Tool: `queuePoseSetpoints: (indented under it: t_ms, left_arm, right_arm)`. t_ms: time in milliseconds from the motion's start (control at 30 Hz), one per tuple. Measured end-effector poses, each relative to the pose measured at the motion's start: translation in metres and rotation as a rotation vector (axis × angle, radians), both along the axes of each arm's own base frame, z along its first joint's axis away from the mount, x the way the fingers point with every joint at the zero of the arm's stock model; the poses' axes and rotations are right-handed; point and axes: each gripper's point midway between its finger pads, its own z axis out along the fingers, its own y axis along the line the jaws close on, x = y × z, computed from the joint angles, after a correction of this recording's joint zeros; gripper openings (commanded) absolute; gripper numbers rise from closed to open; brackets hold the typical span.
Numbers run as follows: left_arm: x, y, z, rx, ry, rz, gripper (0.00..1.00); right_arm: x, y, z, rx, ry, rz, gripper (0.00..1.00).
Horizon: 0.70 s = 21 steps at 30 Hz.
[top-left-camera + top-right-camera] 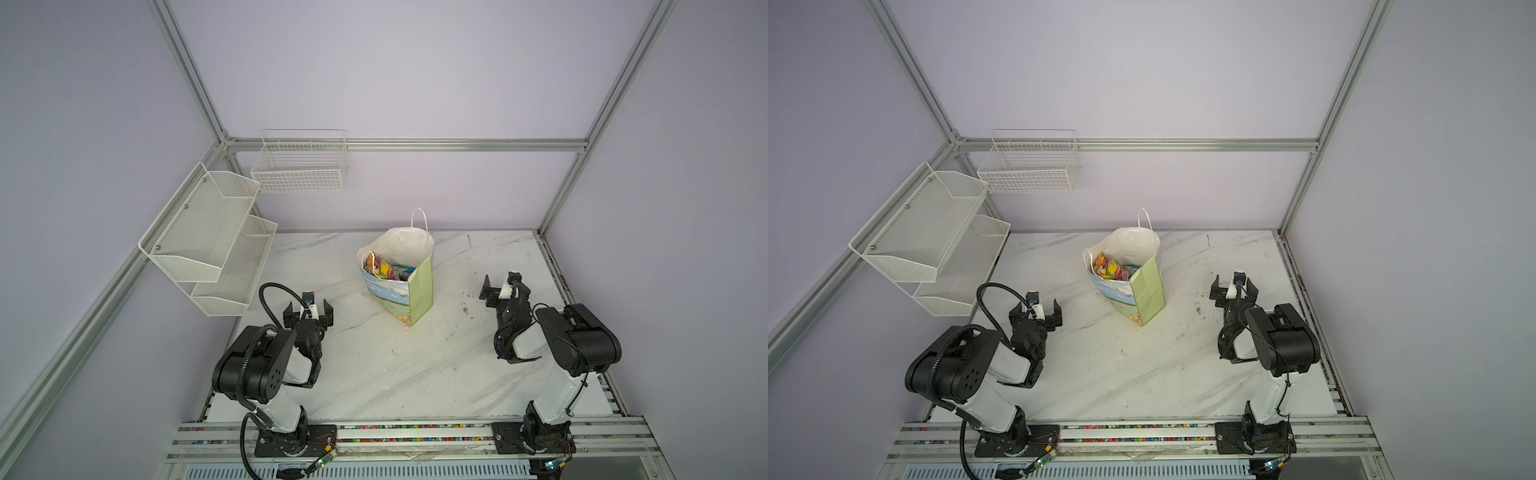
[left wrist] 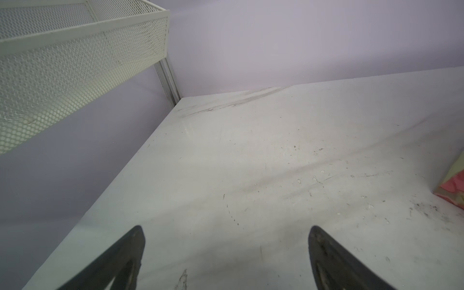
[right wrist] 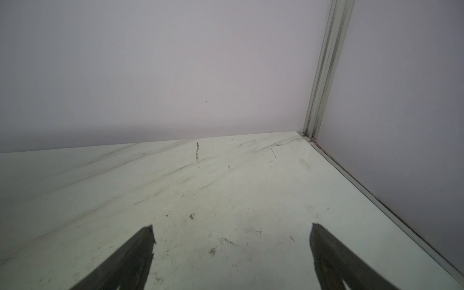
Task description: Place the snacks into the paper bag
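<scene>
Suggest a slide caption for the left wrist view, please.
Open left tool over marble table, white mesh shelf nearby.

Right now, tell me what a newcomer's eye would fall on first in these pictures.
The paper bag stands upright in the middle of the marble table, its open top showing colourful snacks inside. On either side of it, the left tool and right tool are open and empty, clear of the bag. White mesh shelves hang on the left wall and a wire basket on the back wall.

Lavender walls [image 1: 415, 83], aluminium frame [image 1: 403, 145], white mesh shelves [image 1: 208, 241], scuffed marble tabletop [image 1: 374, 365].
</scene>
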Motion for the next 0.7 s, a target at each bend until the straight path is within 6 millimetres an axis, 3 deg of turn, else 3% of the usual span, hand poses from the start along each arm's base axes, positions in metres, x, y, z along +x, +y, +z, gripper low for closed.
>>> queuePoseSetpoints:
  t_ms: [200,400,700]
  left_arm:
    - [0.023,0.018,0.002,-0.082,0.05,0.001,1.0]
    - [0.02,0.012,-0.014,-0.109,0.115,-0.033,1.0]
    - [0.022,0.001,-0.014,-0.116,0.118,-0.097,1.0]
  right_arm:
    - [0.007,-0.013,-0.002,0.029,0.02,-0.055,0.97]
    - [0.0,-0.028,0.007,0.046,0.005,-0.17,0.97]
    - [0.002,-0.027,-0.002,0.041,0.032,-0.161,0.97]
